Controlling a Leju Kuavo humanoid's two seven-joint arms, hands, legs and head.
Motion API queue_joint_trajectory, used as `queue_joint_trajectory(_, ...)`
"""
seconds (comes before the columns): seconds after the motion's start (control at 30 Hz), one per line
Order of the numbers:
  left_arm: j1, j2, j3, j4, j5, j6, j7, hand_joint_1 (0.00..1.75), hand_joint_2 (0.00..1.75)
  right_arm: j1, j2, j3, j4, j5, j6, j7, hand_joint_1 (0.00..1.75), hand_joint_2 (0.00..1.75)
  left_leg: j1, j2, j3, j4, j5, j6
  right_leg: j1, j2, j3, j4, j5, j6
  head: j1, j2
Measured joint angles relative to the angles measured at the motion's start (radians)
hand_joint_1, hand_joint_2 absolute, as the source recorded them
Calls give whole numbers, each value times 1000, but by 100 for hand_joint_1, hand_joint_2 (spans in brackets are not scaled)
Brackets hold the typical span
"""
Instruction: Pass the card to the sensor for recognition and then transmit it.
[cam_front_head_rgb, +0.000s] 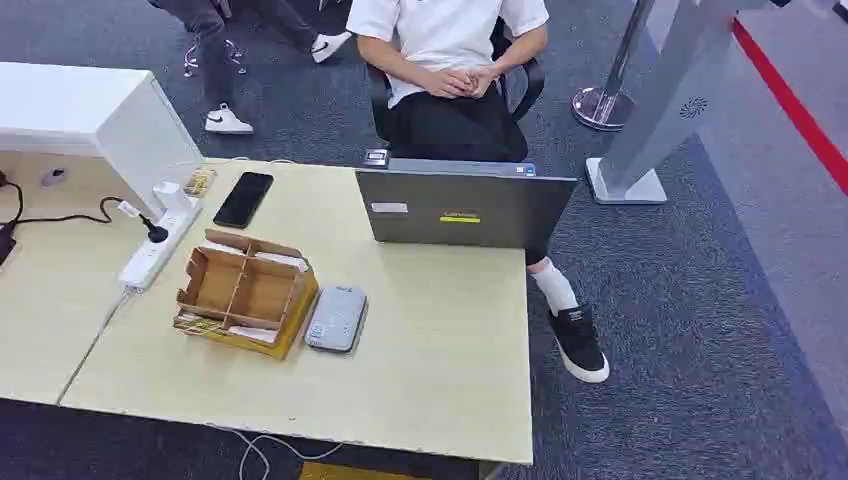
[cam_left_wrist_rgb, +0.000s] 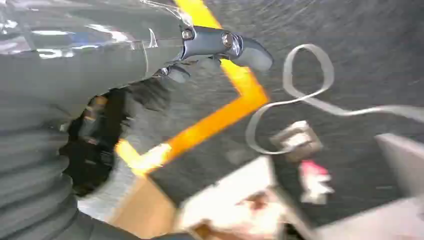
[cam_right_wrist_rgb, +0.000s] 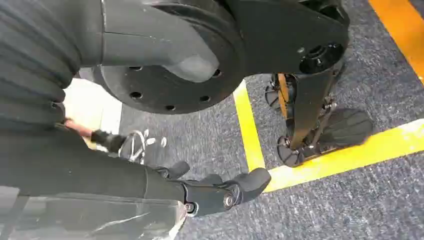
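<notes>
A dark grey carpet with yellow floor tape (cam_right_wrist_rgb: 250, 135) lies beneath both hanging arms. The left hand (cam_left_wrist_rgb: 215, 47) and right hand (cam_right_wrist_rgb: 220, 192) hold nothing; their fingers are spread open. Well away from both hands' fingers, on the pale desk (cam_front_head_rgb: 440, 350), the grey card sensor (cam_front_head_rgb: 336, 318) lies just beside a partitioned cardboard box (cam_front_head_rgb: 245, 292); no card is discernible.
</notes>
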Motion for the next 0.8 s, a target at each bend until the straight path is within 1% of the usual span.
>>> queue_joint_trajectory(0.1, 4, -22, 56, -71, -7, 5, -11, 0, 175, -4, 5, -10, 6, -10, -1, 0, 0, 175, 0, 0, 0, 0, 0, 0, 0, 0, 0, 0, 0, 0, 0, 0)
queue_joint_trajectory(0.23, 6, -50, 109, -156, -26, 16, -11, 0, 175, -5, 9, -15, 10, -15, -1, 2, 0, 175, 0, 0, 0, 0, 0, 0, 0, 0, 0, 0, 0, 0, 0, 0)
queue_joint_trajectory(0.27, 9, -56, 121, -186, -34, 19, -10, 0, 175, -6, 10, -16, 12, -15, -2, 3, 0, 175, 0, 0, 0, 0, 0, 0, 0, 0, 0, 0, 0, 0, 0, 0)
queue_joint_trajectory(0.3, 12, -73, 139, -230, -44, 21, -9, 0, 175, -7, 11, -16, 15, -14, -2, 4, 0, 175, 0, 0, 0, 0, 0, 0, 0, 0, 0, 0, 0, 0, 0, 0)
queue_joint_trajectory(0.37, 13, -86, 163, -287, -55, 28, -10, 0, 175, -7, 12, -16, 17, -10, -5, 8, 0, 175, 0, 0, 0, 0, 0, 0, 0, 0, 0, 0, 0, 0, 0, 0)
queue_joint_trajectory(0.43, 25, -90, 162, -328, -53, 48, -13, 0, 175, -8, 13, -16, 17, -9, -7, 14, 0, 175, 0, 0, 1, 0, 0, 0, 0, 1, 0, 0, 0, 0, -2, 0)
queue_joint_trajectory(0.47, 39, -101, 162, -376, -50, 60, -20, 0, 175, -7, 14, -16, 17, -8, -8, 16, 0, 175, 0, 1, 1, 0, 0, 0, 0, 1, 0, 0, 0, 0, -2, 0)
queue_joint_trajectory(0.63, 79, -130, 158, -540, -48, 122, -52, 0, 175, -9, 19, -16, 19, 3, -21, 23, 0, 175, 0, 0, 0, 0, 0, 0, 0, 0, 0, 0, 0, 0, -2, 0)
queue_joint_trajectory(0.8, 123, -163, 136, -724, -51, 190, -91, 0, 175, -9, 26, -16, 20, 13, -26, 28, 0, 175, 0, 0, 0, 0, 0, 0, 0, 0, 0, 0, 0, 0, -1, 0)
